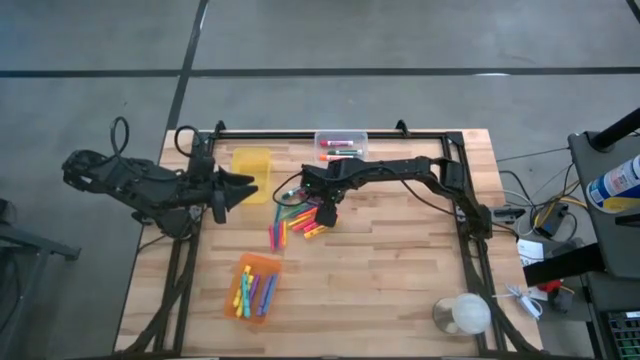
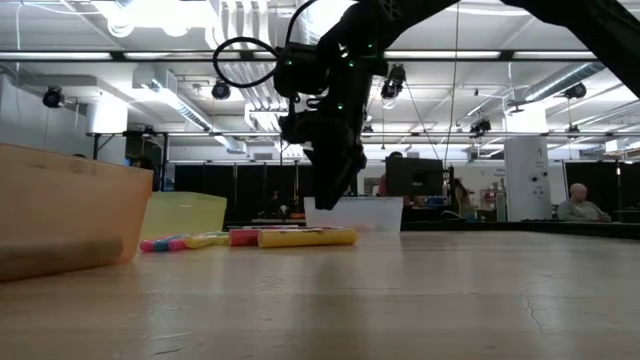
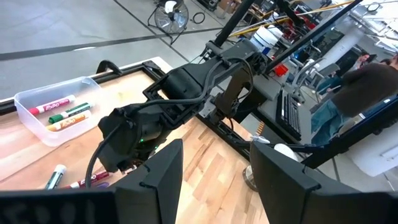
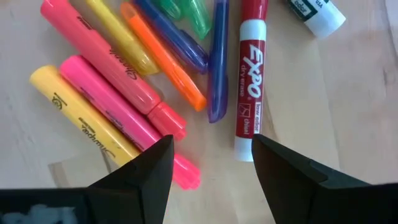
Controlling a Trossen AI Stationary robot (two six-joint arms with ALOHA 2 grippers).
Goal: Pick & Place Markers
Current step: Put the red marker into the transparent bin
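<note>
A loose pile of markers [image 1: 293, 224] lies flat on the wooden table near its middle: pink, yellow, orange, blue and purple ones and a red-capped white Expo marker [image 4: 250, 81]. My right gripper [image 4: 211, 168] hangs open just above the pile, pointing down, with a pink marker [image 4: 124, 118] under one finger and the Expo marker's end by the other; it touches none of them. In the low view the right gripper [image 2: 335, 190] stands over the markers [image 2: 290, 237]. My left gripper [image 1: 240, 188] waits open above the table's left side, beside the yellow bin.
An orange bin [image 1: 255, 285] with several markers sits near the front left. A yellow bin [image 1: 252, 165] and a clear bin [image 1: 340, 145] holding markers stand at the far edge. A white round object [image 1: 465, 315] lies at the front right corner. Black rails [image 1: 470, 215] frame the table.
</note>
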